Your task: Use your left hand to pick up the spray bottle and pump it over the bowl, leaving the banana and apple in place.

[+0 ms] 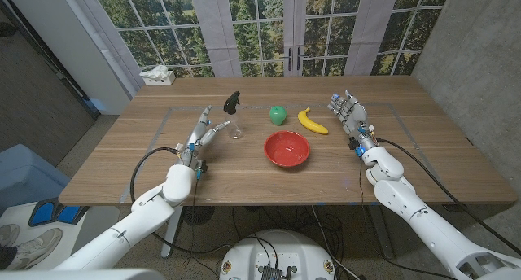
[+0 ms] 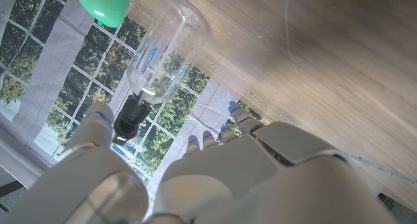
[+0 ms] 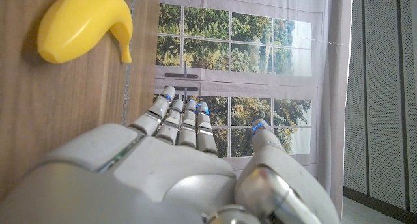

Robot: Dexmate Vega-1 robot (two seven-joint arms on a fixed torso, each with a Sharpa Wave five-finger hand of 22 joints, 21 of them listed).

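Just left of the clear spray bottle (image 1: pixel 235 117), the left hand (image 1: pixel 203 132) reaches in with fingers apart and nothing held yet.

On the table, the bottle stands upright with its black pump head on top, left of the green apple (image 1: pixel 278 115) and behind-left of the red bowl (image 1: pixel 286 148); the banana (image 1: pixel 311 121) lies farther right. A good grasp likely means wrapping the clear body low — leaving the pump free to press — then lifting straight before carrying it over the bowl, well away from the fruit. Beside the banana, the right hand (image 1: pixel 348 117) waits, fingers extended and empty.
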